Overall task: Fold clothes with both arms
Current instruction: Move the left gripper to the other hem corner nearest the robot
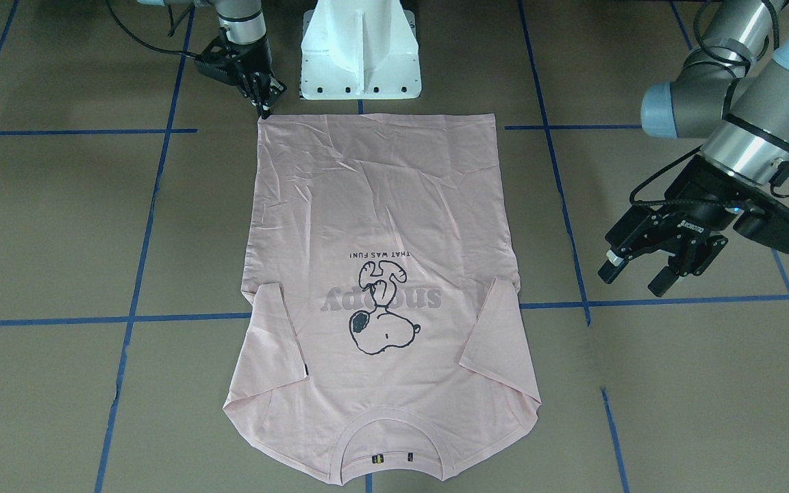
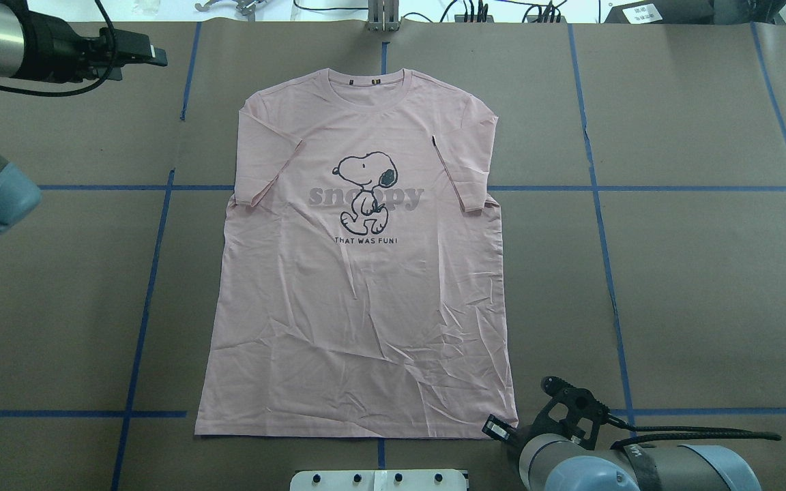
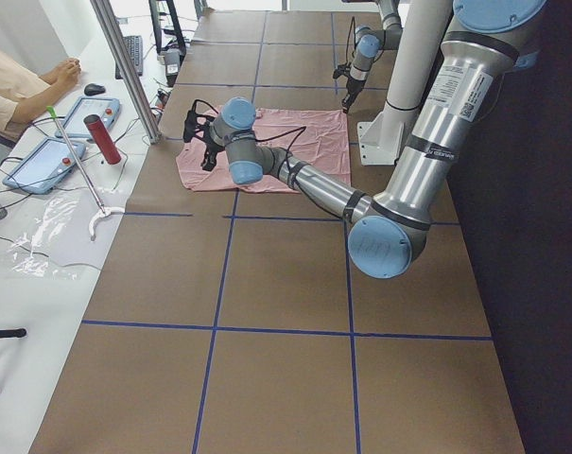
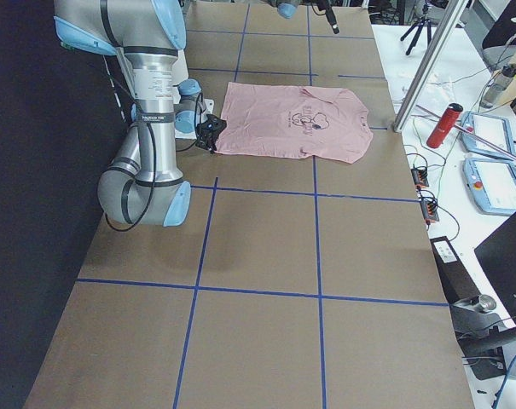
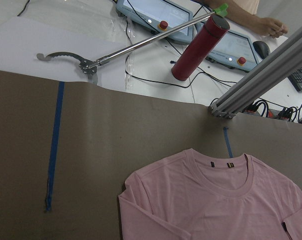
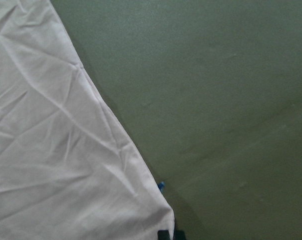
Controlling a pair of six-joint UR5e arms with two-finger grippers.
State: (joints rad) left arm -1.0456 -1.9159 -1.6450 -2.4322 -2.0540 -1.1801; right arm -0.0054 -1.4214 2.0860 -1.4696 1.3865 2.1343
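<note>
Right tool meets the pale pink printed T-shirt at one hem corner, closure indeterminate; bring spread left tool to the opposite corner.

Overhead: behind shirt hem, steep. Front: opposite, from collar side. Sides: far, off each sleeve. Wrists: close, right on hem corner, left on collar.

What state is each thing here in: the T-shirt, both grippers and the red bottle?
T-shirt: spread flat, print up, sleeves folded inward, lower half creased.
left gripper: open, hovering beside the shirt.
right gripper: jaws together at a hem corner; grip on cloth unclear.
red bottle: standing, capped.
</note>
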